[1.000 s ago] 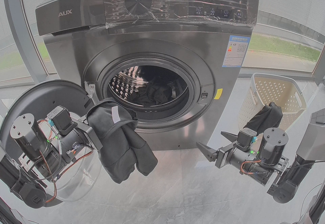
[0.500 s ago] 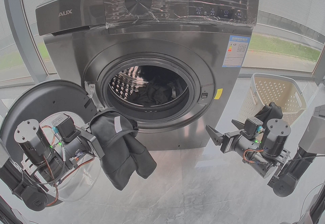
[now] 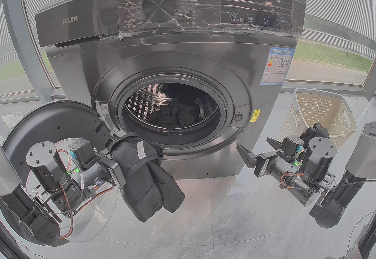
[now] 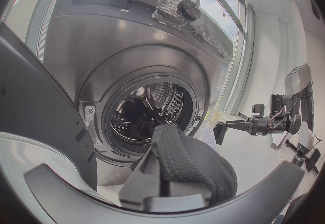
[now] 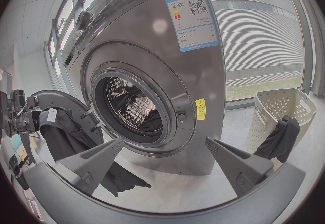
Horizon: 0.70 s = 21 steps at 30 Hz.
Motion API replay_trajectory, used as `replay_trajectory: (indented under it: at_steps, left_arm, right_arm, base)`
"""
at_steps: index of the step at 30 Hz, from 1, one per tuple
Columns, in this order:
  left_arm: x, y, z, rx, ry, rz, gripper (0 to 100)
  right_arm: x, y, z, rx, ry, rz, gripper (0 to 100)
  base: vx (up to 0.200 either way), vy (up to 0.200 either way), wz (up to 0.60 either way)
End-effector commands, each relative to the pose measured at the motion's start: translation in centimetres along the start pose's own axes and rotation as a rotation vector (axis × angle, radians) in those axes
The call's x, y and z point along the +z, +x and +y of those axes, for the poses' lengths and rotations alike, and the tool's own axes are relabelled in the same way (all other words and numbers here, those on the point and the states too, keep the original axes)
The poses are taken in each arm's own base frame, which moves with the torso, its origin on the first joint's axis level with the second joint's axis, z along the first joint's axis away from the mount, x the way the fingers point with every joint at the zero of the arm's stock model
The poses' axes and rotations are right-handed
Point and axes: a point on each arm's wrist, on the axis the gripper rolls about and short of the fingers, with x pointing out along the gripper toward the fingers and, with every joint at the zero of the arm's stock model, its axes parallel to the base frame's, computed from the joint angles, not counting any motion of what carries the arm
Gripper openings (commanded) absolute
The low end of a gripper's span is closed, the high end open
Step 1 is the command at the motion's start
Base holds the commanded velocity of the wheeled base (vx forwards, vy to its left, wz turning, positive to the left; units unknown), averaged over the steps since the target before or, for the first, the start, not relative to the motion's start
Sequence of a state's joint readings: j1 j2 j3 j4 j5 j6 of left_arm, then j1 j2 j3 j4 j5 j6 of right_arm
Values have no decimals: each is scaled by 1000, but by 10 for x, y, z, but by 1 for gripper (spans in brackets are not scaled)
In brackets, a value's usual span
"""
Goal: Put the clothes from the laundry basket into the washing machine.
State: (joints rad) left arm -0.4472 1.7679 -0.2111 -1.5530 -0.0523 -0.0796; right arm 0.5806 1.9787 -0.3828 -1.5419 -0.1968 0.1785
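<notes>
Left hand [image 3: 117, 173] clamps one dark garment [image 3: 147, 181]; right hand [image 3: 254, 145] open; second garment [image 3: 315, 130] on basket [image 3: 325, 109] rim.

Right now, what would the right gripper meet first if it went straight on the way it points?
The right gripper would probably meet the washing machine's front panel just below the drum opening; depth is unclear.

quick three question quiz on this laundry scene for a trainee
1. True or false: the door of the washing machine is shut.
2. The dark garment with the white label hangs from: A) the left gripper B) the right gripper C) the door.
3. Fill in: a second garment is draped over the rim of the ____.
Key: 1 false, it is swung open. 2 A. 3 laundry basket.
</notes>
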Motion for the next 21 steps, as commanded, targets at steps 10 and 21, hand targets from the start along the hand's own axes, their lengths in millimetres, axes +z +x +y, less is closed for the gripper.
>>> replay_trajectory:
  at_steps: [10,21]
  left_arm:
    - [-7,5,-2,-8,-4,23,0]
    - [-12,8,-11,-8,-5,40,0]
  right_arm:
    - [0,-1,2,11,1,-2,100]
    - [-1,-2,5,19,2,3,100]
  base:
    - [180,0,0]
    - [0,0,0]
